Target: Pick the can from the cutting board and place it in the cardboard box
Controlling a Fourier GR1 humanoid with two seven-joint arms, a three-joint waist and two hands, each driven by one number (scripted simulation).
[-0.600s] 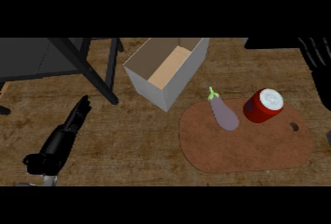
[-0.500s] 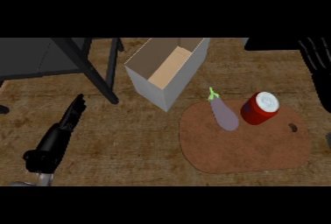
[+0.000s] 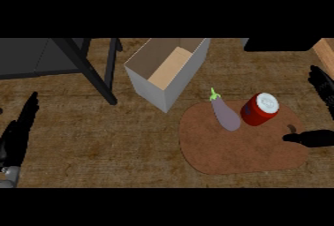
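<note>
While the left hand (image 3: 20, 130) is sliding further toward the left edge, fingers straight and empty, the right hand (image 3: 321, 99) is entering at the right, open around nothing. Standing upright on the rounded brown cutting board (image 3: 244, 150), the red cylindrical can (image 3: 259, 109) is sitting beside a smooth purple eggplant (image 3: 225, 115), near the open cardboard box (image 3: 168, 70).

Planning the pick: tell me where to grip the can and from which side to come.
Grip the can round its red side wall, below the pale lid. It stands nearly upright on the cutting board, so its round body suits a wrap. Come from the right: the right hand is nearest, and the eggplant lies close on the can's left, leaving little room there.
</note>
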